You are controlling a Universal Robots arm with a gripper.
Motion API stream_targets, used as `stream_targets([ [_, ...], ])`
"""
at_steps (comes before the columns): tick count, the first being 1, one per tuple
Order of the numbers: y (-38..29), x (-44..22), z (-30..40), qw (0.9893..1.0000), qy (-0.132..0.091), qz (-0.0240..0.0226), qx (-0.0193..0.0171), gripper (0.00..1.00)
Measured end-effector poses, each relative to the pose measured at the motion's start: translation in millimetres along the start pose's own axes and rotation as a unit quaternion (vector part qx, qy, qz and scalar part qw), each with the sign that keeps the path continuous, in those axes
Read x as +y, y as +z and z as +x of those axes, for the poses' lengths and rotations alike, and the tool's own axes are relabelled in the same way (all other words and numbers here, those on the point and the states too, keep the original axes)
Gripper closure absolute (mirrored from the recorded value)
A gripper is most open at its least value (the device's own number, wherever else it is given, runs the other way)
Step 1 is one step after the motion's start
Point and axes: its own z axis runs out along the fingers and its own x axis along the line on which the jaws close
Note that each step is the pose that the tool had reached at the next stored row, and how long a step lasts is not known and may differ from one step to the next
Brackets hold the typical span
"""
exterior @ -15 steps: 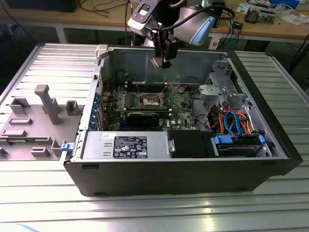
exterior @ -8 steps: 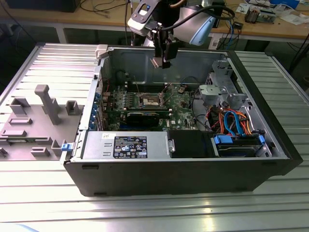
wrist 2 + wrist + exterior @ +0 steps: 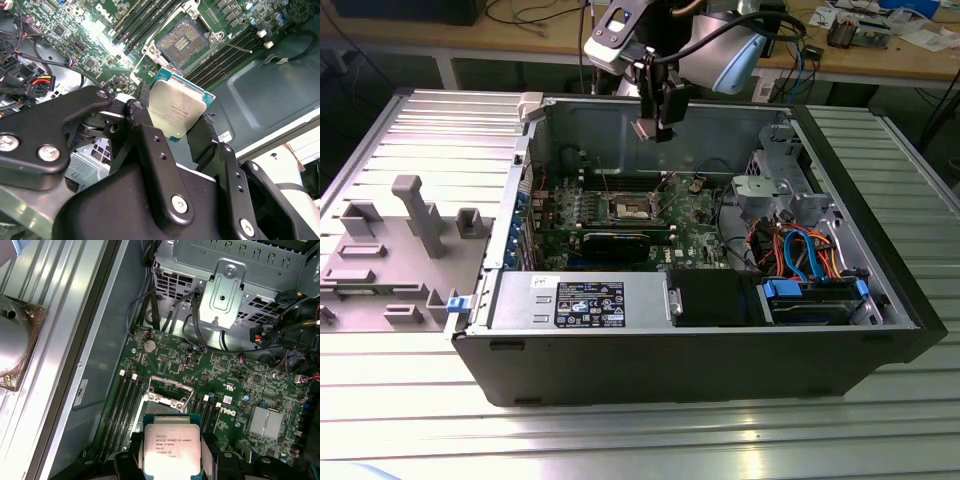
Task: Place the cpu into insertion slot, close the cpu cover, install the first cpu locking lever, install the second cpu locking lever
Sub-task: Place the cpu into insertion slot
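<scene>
My gripper (image 3: 171,116) clamps the cpu (image 3: 171,447) by its edges, above the bare slot (image 3: 182,44). Not seated; cover (image 3: 165,399) open, levers (image 3: 237,46) unlatched: all four steps remain.

The cpu (image 3: 177,112) has a silver metal top on a green board — smooth, softly sheened. Fingers (image 3: 150,145) are matt black; the table (image 3: 620,440) is ribbed, glossy metal.
</scene>
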Motion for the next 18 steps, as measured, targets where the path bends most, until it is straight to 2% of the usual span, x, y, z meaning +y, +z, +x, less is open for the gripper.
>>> stream_targets([
  [7, 8.5, -1.5, 0.1, 0.9995, 0.030, -0.0006, -0.0027, 0.46],
  [10, 9.5, -8.8, 2.3, 0.9995, 0.032, -0.0007, -0.0029, 0.46],
  [13, 12.0, -10.6, 2.9, 0.9994, 0.034, -0.0006, -0.0031, 0.46],
  [15, 13.4, -10.6, 2.9, 0.9989, 0.047, -0.0005, -0.0043, 0.46],
  [18, 15.5, -10.8, 2.8, 0.9974, 0.072, -0.0010, -0.0065, 0.46],
])
